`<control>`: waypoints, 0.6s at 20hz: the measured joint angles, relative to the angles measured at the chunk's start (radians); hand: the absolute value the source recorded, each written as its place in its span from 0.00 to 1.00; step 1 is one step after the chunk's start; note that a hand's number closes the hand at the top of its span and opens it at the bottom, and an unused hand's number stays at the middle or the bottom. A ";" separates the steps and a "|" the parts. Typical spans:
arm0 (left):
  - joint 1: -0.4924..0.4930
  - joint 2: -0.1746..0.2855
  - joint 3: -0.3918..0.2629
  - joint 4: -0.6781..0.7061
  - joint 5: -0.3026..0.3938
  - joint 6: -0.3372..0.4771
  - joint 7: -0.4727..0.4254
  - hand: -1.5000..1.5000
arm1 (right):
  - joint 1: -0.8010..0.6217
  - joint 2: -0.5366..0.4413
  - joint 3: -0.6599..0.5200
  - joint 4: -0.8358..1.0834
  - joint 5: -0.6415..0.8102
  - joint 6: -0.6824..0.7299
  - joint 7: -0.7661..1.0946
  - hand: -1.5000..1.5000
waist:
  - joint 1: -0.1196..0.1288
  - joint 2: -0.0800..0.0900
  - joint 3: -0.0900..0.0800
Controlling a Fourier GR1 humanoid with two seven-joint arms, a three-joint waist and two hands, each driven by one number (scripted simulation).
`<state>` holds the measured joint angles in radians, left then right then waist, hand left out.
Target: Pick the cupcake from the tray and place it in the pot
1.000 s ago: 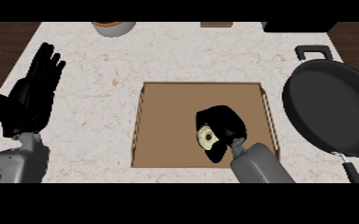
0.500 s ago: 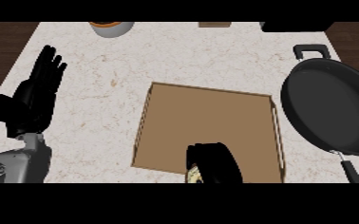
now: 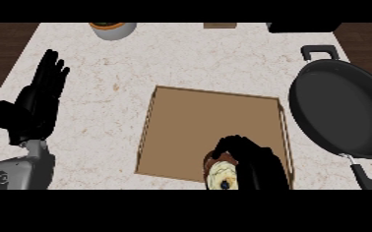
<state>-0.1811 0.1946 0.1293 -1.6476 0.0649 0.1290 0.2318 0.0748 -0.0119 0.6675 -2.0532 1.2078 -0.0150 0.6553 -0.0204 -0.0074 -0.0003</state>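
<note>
The cupcake (image 3: 220, 177), pale on top with a brown base, shows at the near edge of the brown tray (image 3: 196, 118). My right hand (image 3: 254, 164) is curled round it from the right, hiding its right part. The black pot (image 3: 335, 110) lies to the right of the tray, with one handle at its far end and another at its near end. My left hand (image 3: 38, 101) rests open at the left edge, fingers up, far from the tray.
A grey bowl with an orange and green filling (image 3: 112, 28) stands at the back left. A small brown block (image 3: 219, 25) and a dark object (image 3: 303, 27) sit along the back edge. The counter's dark edge shows at the left and right.
My right hand with the cupcake has drawn back from the tray's middle right toward its near edge. The left hand has stayed where it was.
</note>
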 measured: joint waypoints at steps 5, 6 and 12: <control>0.001 0.011 0.010 -0.013 0.015 -0.014 0.013 0.50 | 0.023 -0.031 -0.067 -0.200 0.065 -0.027 0.043 1.00 | 0.004 0.002 0.000; 0.001 0.014 0.015 -0.011 0.019 -0.018 0.012 0.50 | 0.034 -0.042 -0.085 -0.237 0.070 -0.032 0.045 1.00 | 0.005 0.002 0.000; -0.015 0.006 0.008 -0.015 0.008 -0.011 0.026 0.50 | -0.007 -0.086 -0.319 -0.310 0.003 0.024 0.038 1.00 | 0.015 0.006 0.000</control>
<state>-0.1962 0.2008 0.1371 -1.6627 0.0734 0.1177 0.2577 0.0680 -0.0978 0.3487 -2.3630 1.2110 0.0086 0.6935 -0.0057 -0.0011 0.0002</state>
